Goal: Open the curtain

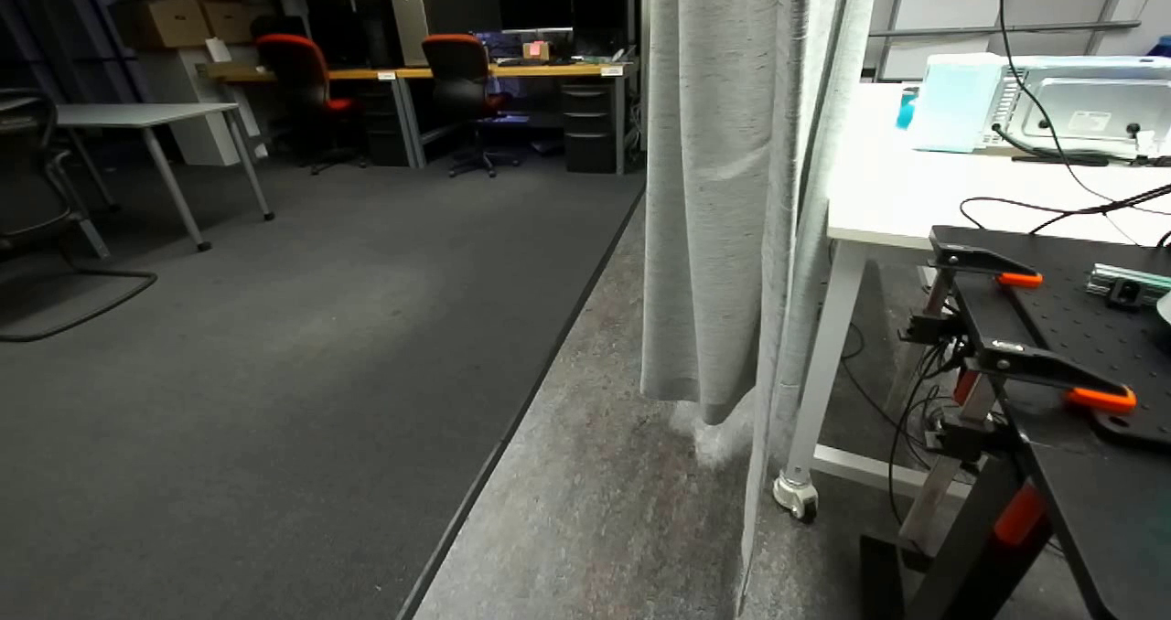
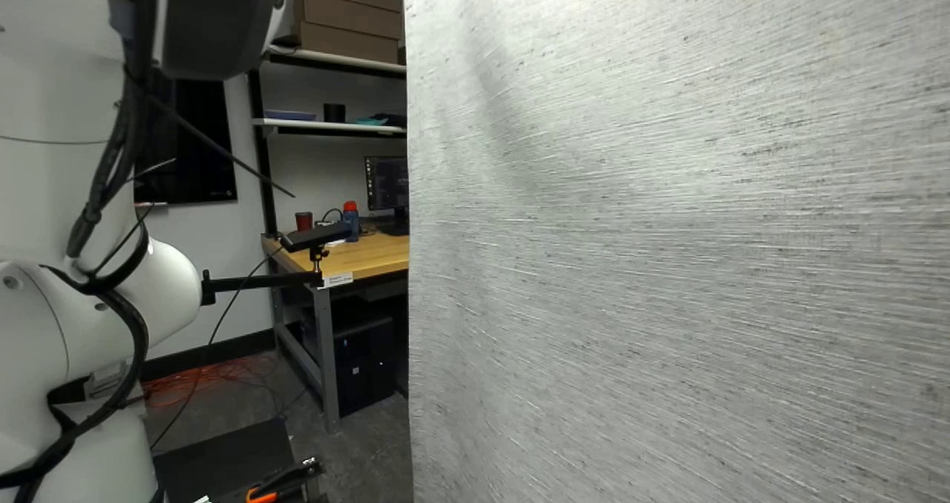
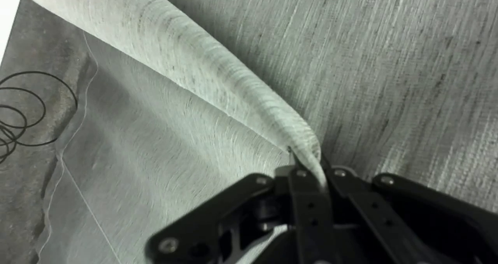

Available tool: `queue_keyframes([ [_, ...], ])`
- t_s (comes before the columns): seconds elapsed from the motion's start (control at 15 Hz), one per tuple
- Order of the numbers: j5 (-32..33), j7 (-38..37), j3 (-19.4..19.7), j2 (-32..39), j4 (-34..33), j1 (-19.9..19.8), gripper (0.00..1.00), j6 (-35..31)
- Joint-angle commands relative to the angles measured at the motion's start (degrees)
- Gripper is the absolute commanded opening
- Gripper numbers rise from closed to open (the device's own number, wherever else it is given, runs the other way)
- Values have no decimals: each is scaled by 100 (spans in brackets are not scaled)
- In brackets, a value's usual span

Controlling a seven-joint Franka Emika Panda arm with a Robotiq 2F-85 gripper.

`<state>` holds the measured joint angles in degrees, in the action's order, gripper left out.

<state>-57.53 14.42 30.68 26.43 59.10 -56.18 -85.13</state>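
The curtain [image 1: 723, 181] is light grey-white woven fabric hanging in vertical folds beside a white table in an exterior view. In an exterior view the curtain [image 2: 668, 236] also fills the right half as a broad sheet. In the wrist view a raised fold of the curtain [image 3: 218, 69] runs from the upper left down into my gripper [image 3: 309, 162]. The fingers are close together with the fold pinched between them. Fabric spreads on both sides of the jaws. The fingertip ends are partly covered by the cloth. The gripper is not visible in either exterior view.
The white table [image 1: 846, 234] on casters stands close to the curtain. A black platform [image 1: 1079, 510] with orange-tipped clamps [image 1: 1052, 368] is at the right. The white robot arm [image 2: 82, 317] with cables is at the left. Coiled black cable [image 3: 35, 143] lies on the floor.
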Motion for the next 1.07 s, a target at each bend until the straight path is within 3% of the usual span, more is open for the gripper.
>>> queue_keyframes([
  [0.0,-206,-588,-56,521,-1002,-323,1,343],
  [0.27,-130,-617,-55,738,-1390,-395,1,341],
  [0.33,-112,-567,-50,786,-1472,-409,28,324],
  [0.4,-108,-538,-49,827,-1545,-426,29,304],
  [0.87,371,330,22,1167,-2170,-578,81,335],
  [0.93,994,468,-762,1038,-2130,-920,89,98],
  [1.0,1220,664,-910,1066,-2211,-994,96,81],
])
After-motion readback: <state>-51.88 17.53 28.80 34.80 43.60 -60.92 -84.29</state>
